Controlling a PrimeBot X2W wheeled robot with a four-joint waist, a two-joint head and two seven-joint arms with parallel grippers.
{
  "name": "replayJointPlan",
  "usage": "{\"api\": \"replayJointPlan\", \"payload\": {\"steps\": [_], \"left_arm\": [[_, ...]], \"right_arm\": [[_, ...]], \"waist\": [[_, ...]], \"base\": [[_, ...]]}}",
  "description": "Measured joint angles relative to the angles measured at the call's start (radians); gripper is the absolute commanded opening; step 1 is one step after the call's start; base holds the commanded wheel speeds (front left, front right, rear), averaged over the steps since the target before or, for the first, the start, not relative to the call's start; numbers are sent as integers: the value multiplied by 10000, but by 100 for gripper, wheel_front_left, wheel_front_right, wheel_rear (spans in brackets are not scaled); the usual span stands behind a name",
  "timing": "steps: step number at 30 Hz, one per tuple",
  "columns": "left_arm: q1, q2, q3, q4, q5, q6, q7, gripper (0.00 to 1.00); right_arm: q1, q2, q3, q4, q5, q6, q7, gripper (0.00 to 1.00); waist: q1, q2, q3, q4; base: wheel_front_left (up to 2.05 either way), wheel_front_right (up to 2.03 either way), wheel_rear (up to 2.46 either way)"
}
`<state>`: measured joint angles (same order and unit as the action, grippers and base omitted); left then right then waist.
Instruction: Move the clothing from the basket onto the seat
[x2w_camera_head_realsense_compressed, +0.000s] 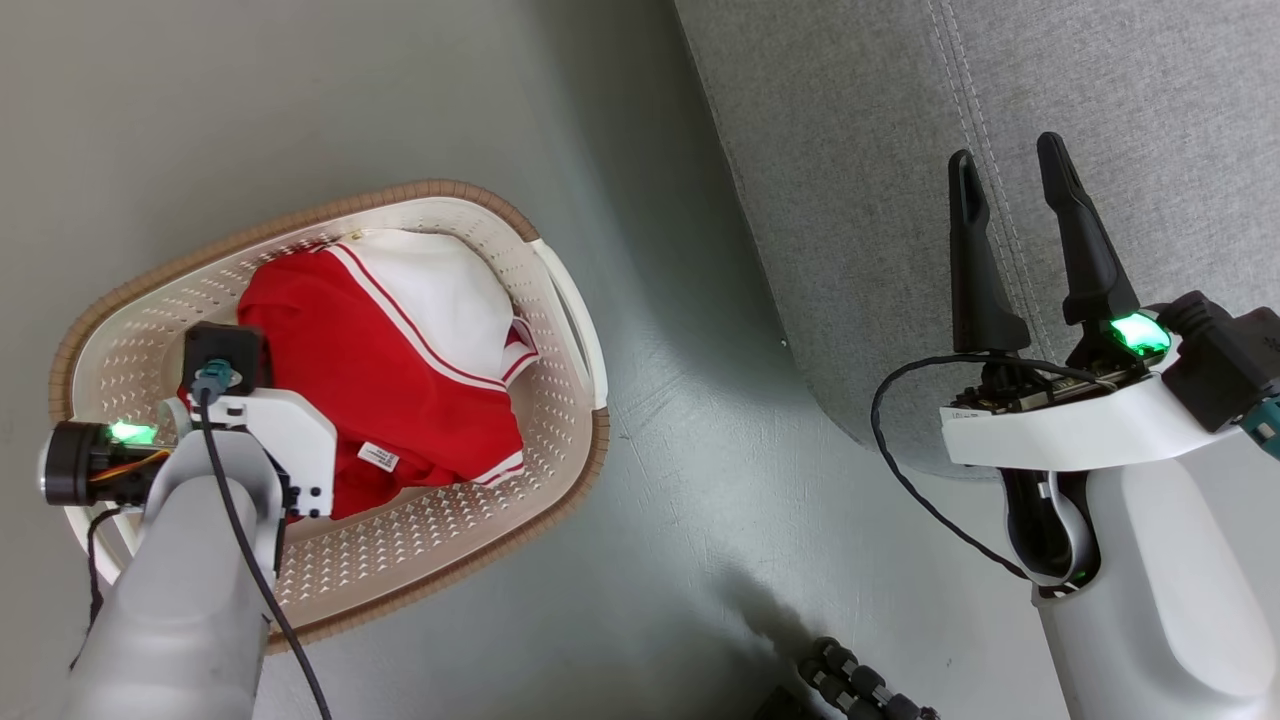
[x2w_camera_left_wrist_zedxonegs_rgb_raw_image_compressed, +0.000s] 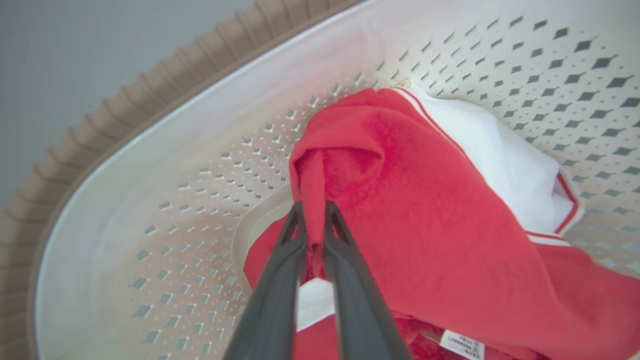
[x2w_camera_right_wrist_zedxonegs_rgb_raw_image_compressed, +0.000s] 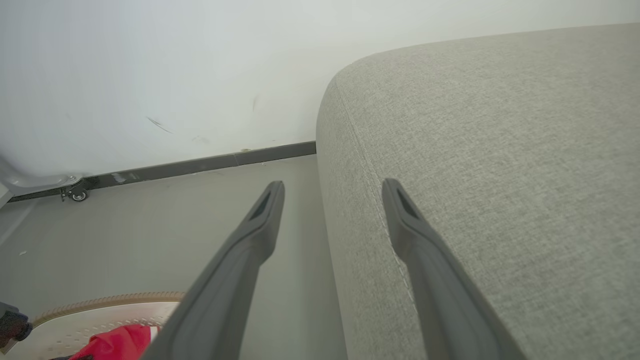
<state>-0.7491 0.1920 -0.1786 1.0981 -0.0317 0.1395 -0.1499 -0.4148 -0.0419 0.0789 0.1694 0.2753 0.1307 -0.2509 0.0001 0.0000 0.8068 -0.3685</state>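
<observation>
The clothes (x2w_camera_head_realsense_compressed: 390, 380) are in the basket (x2w_camera_head_realsense_compressed: 575, 300). The basket sits on the floor (x2w_camera_head_realsense_compressed: 700, 480), near the seat (x2w_camera_head_realsense_compressed: 1150, 90). The clothes are red with white parts and white stripes, piled in a soft heap. A little white tag (x2w_camera_head_realsense_compressed: 380, 457) shows near one edge of the heap.

I think the clothes are light and very floppy. They will not break. They will bend and hang down long when lifted, so a part may drag over the basket rim. The cloth looks a bit fuzzy, not slippery, so a pinch should hold. The best place to grab is a fold that sticks up, with lots of cloth in the pinch and not just a thin edge. There may be more than one piece in the heap. I cannot tell if one pull would bring all of it.

The left claw (x2w_camera_left_wrist_zedxonegs_rgb_raw_image_compressed: 314, 212) is down inside the basket. Its two fingers are almost together, and a raised fold of red cloth is squeezed between them near the tips. So it has hold of the clothes, on the side of the heap next to the basket wall. Most of the heap lies low in the basket.

The right claw (x2w_camera_head_realsense_compressed: 1005, 150) is wide open and holds nothing. It hangs over the edge of the seat.
</observation>
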Motion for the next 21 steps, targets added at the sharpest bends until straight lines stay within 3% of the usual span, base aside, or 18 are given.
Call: {"api": "replayJointPlan", "payload": {"steps": [1,21], "left_arm": [[-6,-44,-19,6,0,-2,0,0],[-5,-545,-209,73,-73,-353,-577,0]], "right_arm": [[-1,0,0,2,0,0,0,100],[-222,-2,-12,50,-4,0,-2,100]], "waist": [[0,0,-3,8],[0,0,-297,296]], "base": [[0,0,0],[0,0,0]]}}
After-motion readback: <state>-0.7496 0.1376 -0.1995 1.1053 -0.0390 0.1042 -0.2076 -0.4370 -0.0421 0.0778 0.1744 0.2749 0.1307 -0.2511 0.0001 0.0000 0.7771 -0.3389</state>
